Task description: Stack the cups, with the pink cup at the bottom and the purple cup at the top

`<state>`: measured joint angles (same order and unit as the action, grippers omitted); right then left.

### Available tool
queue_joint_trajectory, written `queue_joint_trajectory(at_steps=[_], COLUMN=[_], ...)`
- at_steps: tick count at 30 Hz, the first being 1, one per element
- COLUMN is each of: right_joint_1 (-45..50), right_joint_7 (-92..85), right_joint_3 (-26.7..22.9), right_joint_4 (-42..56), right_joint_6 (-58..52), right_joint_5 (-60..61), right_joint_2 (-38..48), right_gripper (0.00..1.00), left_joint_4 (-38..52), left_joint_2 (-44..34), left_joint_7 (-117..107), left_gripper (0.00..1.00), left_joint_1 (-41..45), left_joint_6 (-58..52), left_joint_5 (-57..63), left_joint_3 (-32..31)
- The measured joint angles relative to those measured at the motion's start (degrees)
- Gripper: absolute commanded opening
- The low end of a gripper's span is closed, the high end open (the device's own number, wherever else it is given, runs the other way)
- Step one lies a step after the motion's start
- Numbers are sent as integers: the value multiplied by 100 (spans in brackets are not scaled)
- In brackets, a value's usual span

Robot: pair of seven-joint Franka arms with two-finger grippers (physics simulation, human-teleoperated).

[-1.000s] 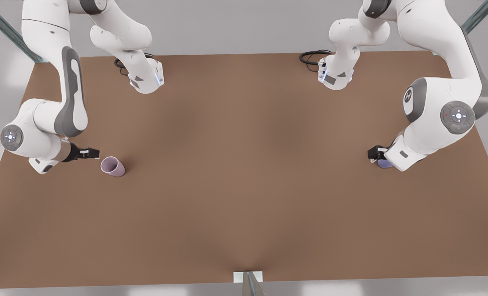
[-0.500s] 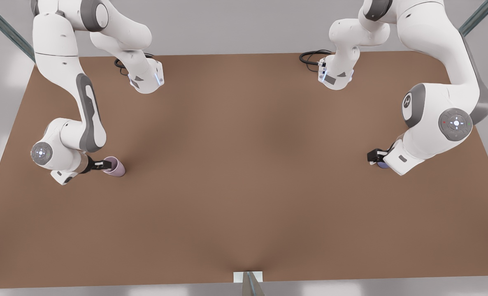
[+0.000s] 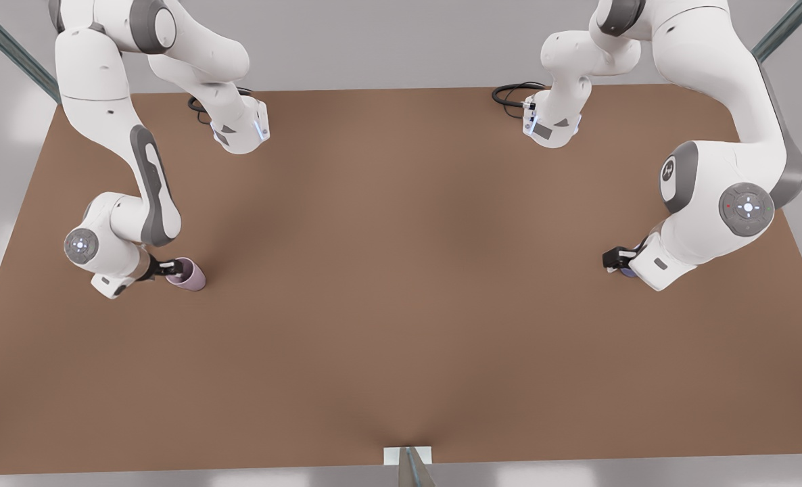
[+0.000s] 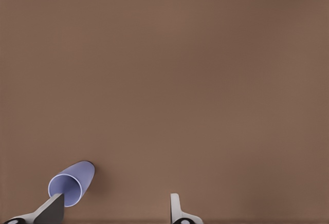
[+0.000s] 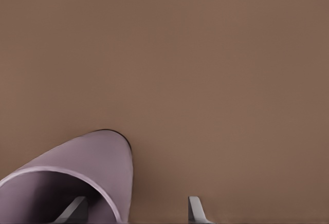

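My right gripper (image 3: 173, 269) is spread open, one finger (image 5: 77, 209) inside the pink cup (image 3: 188, 274) on the table (image 3: 401, 284). My left gripper (image 3: 616, 258), also open, is above the purple cup.

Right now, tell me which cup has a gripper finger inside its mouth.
The pink cup: one finger of the right gripper sits inside it. The purple cup has none inside.

Two cups: one pink cup (image 3: 190, 274), one purple cup (image 4: 71, 184) (both upright), one table (image 3: 401, 304), two arms.
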<state>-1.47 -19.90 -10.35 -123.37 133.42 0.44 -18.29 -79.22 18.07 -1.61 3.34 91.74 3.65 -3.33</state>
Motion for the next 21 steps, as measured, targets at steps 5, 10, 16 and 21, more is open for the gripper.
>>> queue_joint_trajectory(at_steps=[5,10,16,21], right_joint_1=[-2,30,50,59], right_joint_7=[-93,-164,-226,-289], right_joint_3=[5,15,18,29], right_joint_4=[-64,-56,-41,-37], right_joint_6=[103,149,166,155], right_joint_5=[42,85,174,216], right_joint_2=[-57,-104,-147,-141], right_gripper=[74,58,30,21], left_joint_4=[-1,0,0,0], left_joint_2=[16,57,63,63], left_joint_7=[-7,-14,-13,-8], left_gripper=[100,100,100,100], left_joint_1=[-13,-29,-44,-44], left_joint_6=[4,-3,3,9], left_joint_5=[-7,-4,-1,0], left_joint_3=[2,8,9,9])
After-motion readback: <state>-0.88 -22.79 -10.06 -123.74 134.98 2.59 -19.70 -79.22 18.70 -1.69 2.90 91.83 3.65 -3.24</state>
